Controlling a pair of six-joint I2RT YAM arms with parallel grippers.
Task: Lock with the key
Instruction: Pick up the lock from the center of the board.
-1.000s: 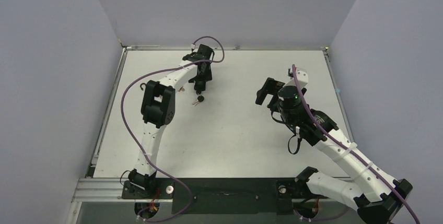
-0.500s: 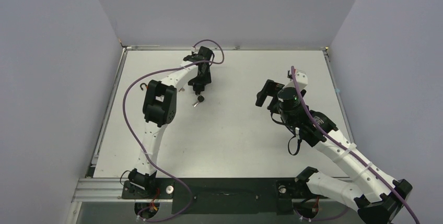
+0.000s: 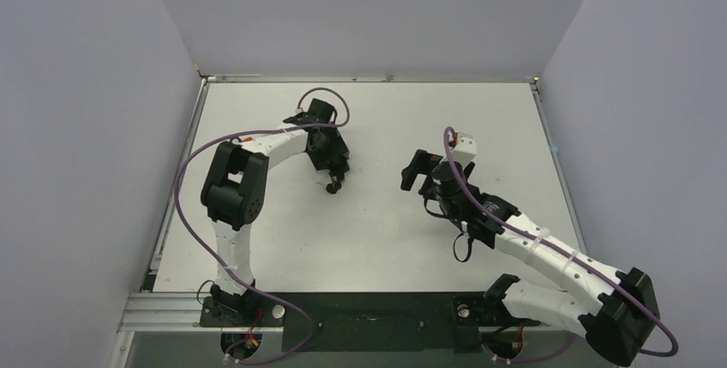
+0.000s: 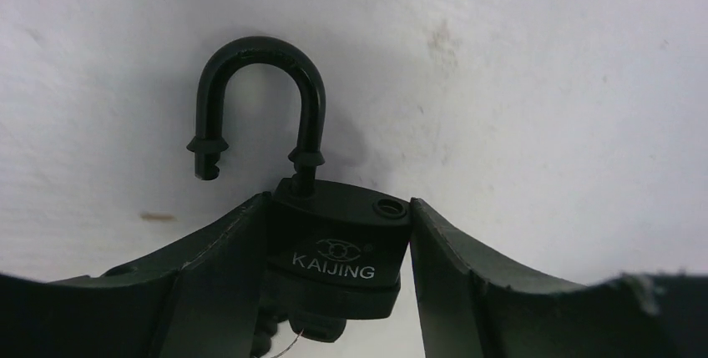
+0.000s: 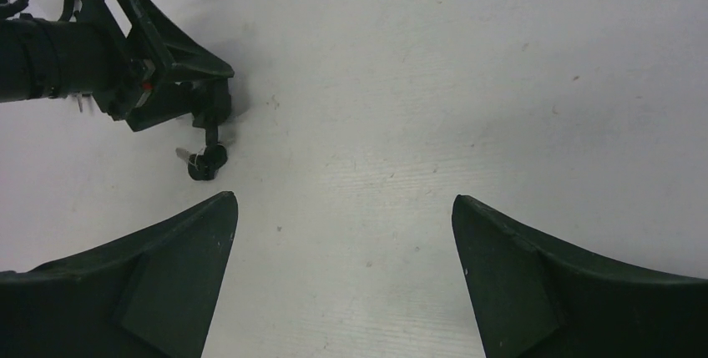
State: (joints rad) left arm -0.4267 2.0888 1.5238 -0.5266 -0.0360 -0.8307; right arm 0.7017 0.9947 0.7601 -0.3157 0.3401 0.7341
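1. There's the writing, plain in the left wrist view: "KAIJING" in white capitals across the black padlock (image 4: 342, 262), with a small ringed emblem just above the word.
2. The left gripper (image 4: 338, 206) is clamped on that padlock, a finger (image 4: 221, 270) pressed against each side of the body.
3. The long axis runs up and down that picture. The shackle (image 4: 255, 99) leads, out past the fingertips over the white table (image 4: 543, 83), and the bottom end sits back towards the wrist.
4. The shackle is raised and swung round. One leg stays in the body, the other hangs free off to the left, and its round socket shows on the body's top face.
5. From the right wrist camera, the key (image 5: 203, 162) pokes out of the padlock's underside. Its head is low by the table, but I can't tell whether it touches.
6. From above, the lock is left of centre, in the table's far half.
7. The right gripper (image 5: 342, 201) is spread wide, facing the padlock and well apart from it.
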